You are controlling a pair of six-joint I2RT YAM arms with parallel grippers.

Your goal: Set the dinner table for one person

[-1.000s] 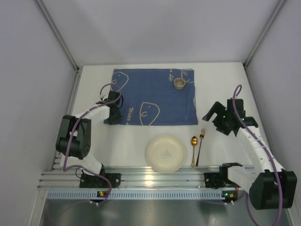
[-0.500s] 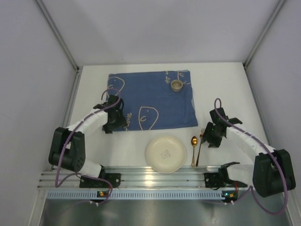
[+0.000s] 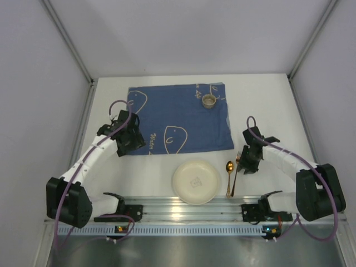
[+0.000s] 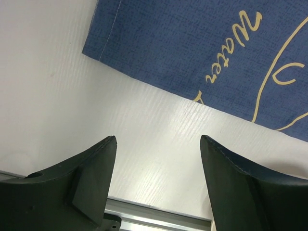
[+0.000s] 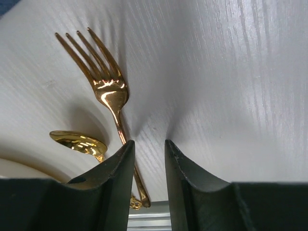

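Left gripper (image 3: pixel 130 146) raised over table (image 3: pixel 267 100), at near-left corner of cloth (image 3: pixel 178 114). Cup (image 3: pixel 209 100) on cloth, contents unreadable. Plate (image 3: pixel 183 186) on bare table; spoon (image 3: pixel 229 175), fork (image 3: pixel 237 172) just right of it. Right gripper (image 3: pixel 245 164) at fork.
Left wrist: jaws wide, nothing between.
Right wrist: jaws nearly together, fork handle under left one; not gripped.

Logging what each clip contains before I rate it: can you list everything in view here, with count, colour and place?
dinner table: one, white, under everything
cloth: one, blue with pale fish outlines, far centre
cup: one, beige, on cloth's far right corner
plate: one, cream, near centre, off the cloth
spoon: one, gold, right of plate
fork: one, gold, right of spoon
rail: one, silver, near edge
left fingers: two, black, apart, by cloth's near left corner
right fingers: two, black, narrowly apart at fork handle
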